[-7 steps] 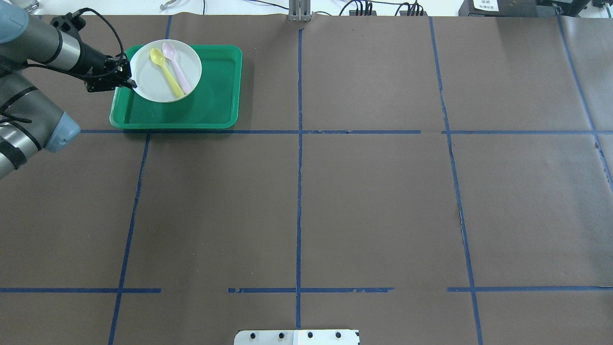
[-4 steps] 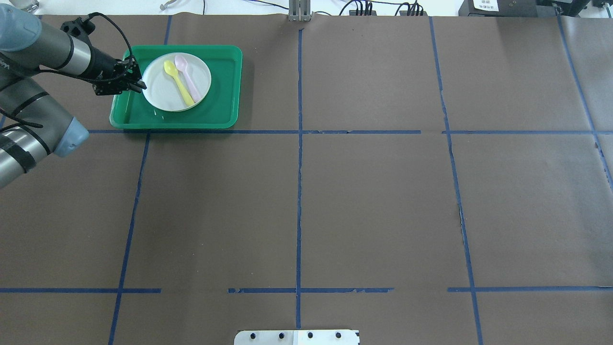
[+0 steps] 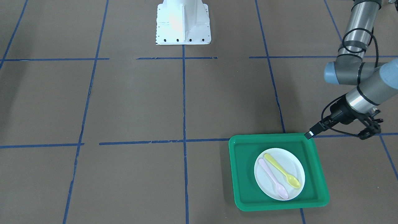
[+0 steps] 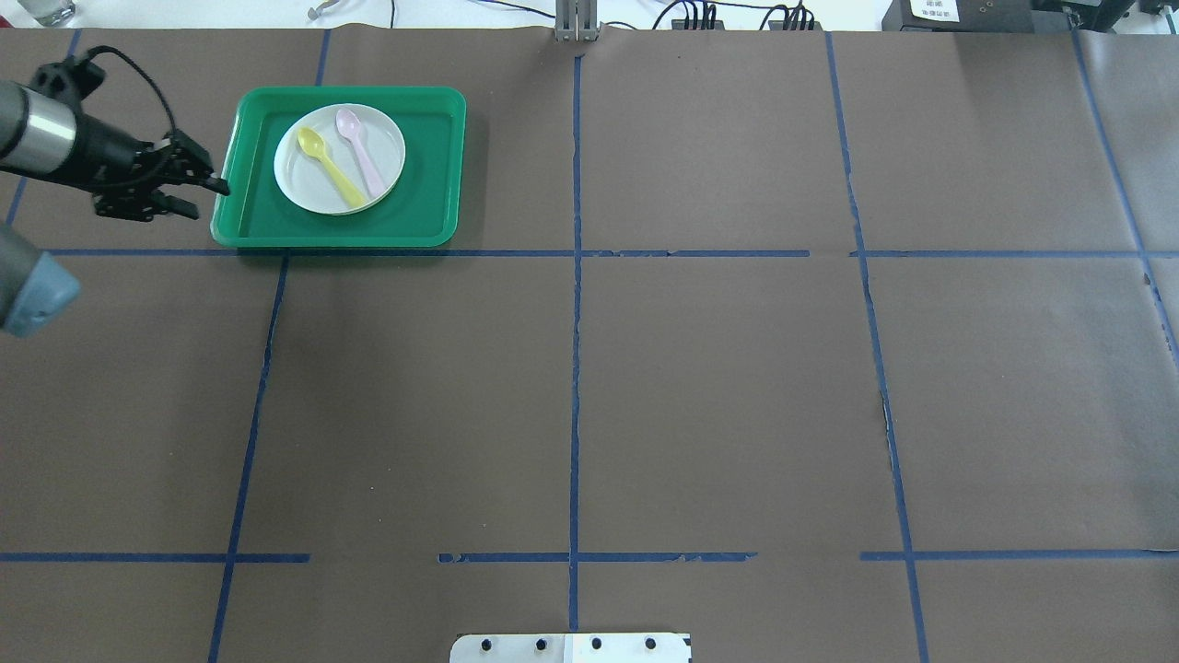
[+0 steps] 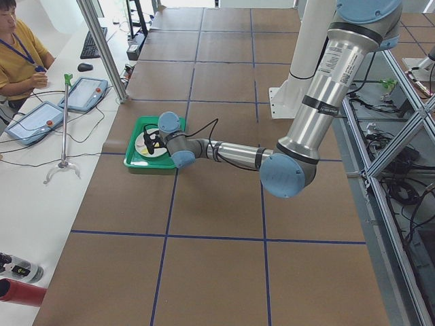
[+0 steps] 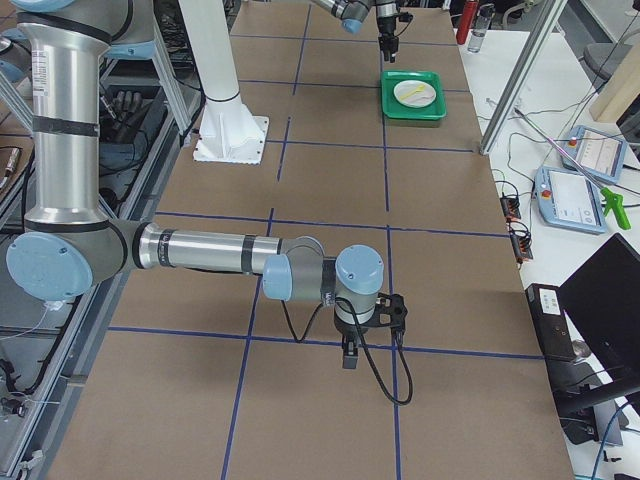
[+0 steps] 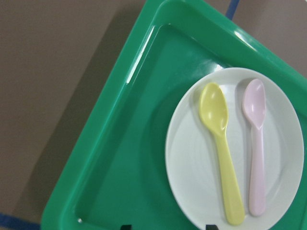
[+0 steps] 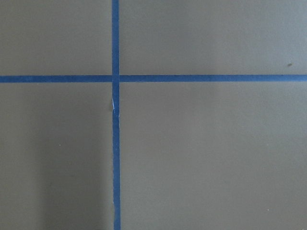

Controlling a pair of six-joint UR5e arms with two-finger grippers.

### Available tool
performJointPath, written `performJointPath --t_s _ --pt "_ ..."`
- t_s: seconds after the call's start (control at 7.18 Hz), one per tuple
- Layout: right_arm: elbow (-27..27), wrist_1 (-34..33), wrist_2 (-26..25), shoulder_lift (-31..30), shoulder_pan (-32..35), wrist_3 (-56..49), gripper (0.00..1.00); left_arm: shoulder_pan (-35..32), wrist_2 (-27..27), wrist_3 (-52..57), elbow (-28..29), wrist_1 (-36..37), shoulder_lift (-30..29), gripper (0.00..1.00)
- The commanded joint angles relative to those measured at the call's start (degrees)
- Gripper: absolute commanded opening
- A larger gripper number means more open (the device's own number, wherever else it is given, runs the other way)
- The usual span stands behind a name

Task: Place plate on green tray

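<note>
The small white plate [image 4: 299, 172] lies flat inside the green tray [image 4: 426, 184] at the far left of the table. It also shows in the front view [image 3: 292, 165] and the left wrist view [image 7: 192, 163]. My left gripper [image 4: 207, 198] is open and empty, just outside the tray's left rim and apart from the plate. In the left wrist view only its two fingertips peek in at the bottom edge, wide apart. My right gripper [image 6: 348, 352] shows only in the exterior right view, well above bare table. It is open.
A yellow spoon [image 4: 332, 170] and a pink spoon [image 4: 362, 155] lie side by side on the plate. The robot's white base [image 3: 182, 25] stands at the near table edge. Blue tape lines cross the brown table cover. An operator [image 5: 17, 58] sits beyond the far edge.
The left gripper held the plate's rim over the tray's left part, set it down in the tray, let go and drew back left off the tray. The yellow spoon shifted slightly.
</note>
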Motion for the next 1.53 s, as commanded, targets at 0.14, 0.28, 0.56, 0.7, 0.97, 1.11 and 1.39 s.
performJointPath --t_s 0.14,0.28,0.56,0.7,0.97,1.11,1.39 --pt "0.0 0.0 -0.04 0.0 0.0 0.04 1.0 -10.95 -6.55 30.47 -9.73 0.65 18.47 0.6" --pt "0.0 0.0 -0.04 0.0 0.0 0.04 1.0 -14.12 -8.31 39.96 -9.64 1.0 22.68 0.6" --pt "0.0 0.0 -0.04 0.0 0.0 0.04 1.0 -22.88 -8.51 61.99 -11.91 16.03 25.88 0.59" --pt "0.09 0.0 -0.04 0.0 0.0 0.04 1.0 -27.12 -7.81 74.04 -14.97 28.48 25.8 0.59" --pt "0.09 0.0 -0.04 0.0 0.0 0.04 1.0 -32.77 -4.93 86.87 -18.5 44.19 24.92 0.59" --pt "0.0 0.0 -0.04 0.0 0.0 0.04 1.0 -33.05 -2.82 87.17 -21.13 50.6 23.52 0.59" --pt "0.0 0.0 -0.04 0.0 0.0 0.04 1.0 -34.36 -2.97 86.3 -22.31 53.74 22.37 0.77"
